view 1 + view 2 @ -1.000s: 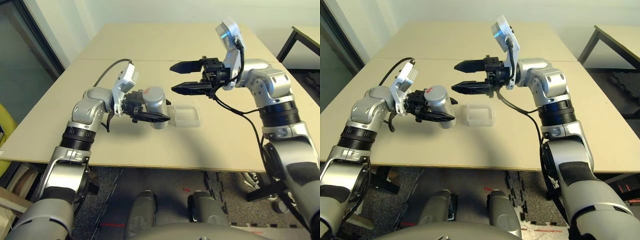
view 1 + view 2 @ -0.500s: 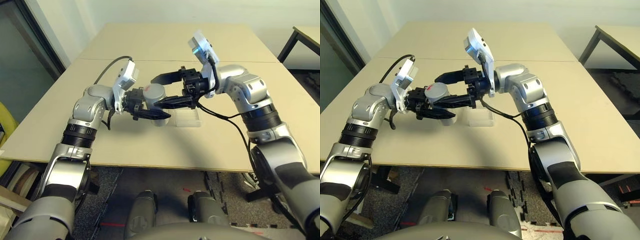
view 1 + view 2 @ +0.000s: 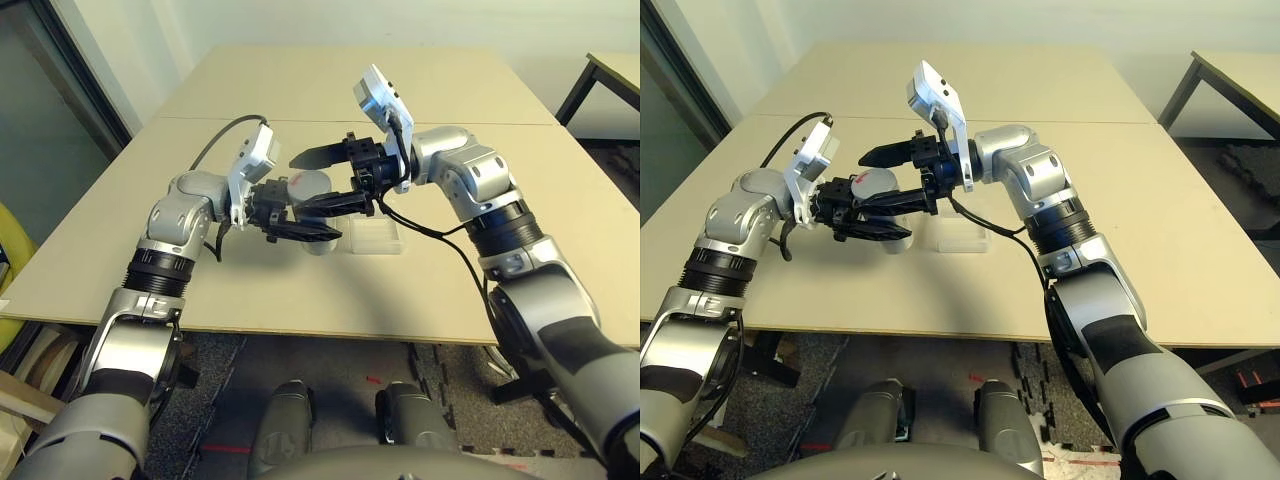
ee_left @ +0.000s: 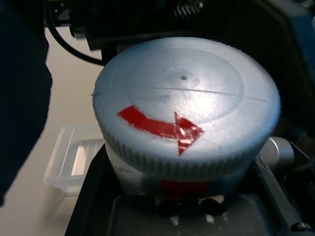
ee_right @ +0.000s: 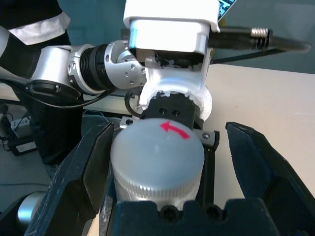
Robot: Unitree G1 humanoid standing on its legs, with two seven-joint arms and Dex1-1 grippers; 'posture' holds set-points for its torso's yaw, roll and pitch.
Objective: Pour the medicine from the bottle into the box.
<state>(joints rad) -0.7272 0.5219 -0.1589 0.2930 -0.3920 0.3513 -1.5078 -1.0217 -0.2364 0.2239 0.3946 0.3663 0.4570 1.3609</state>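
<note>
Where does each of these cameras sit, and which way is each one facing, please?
Left eye view: on the head, facing forward and down at the table; both silver forearms show, the left gripper shut on the bottle, the open right gripper around its cap.
Right eye view: beside it, same scene, with the box behind the grippers.
Left wrist view: on the left wrist, facing the cap with its red arrow.
Right wrist view: on the right wrist, facing the cap between its own spread fingers.
Both wrist views share the arrow-marked cap.

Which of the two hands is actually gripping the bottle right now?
The left hand: its fingers are shut on the bottle. The right hand has its fingers spread wide on either side of the cap, not clamped.
</note>
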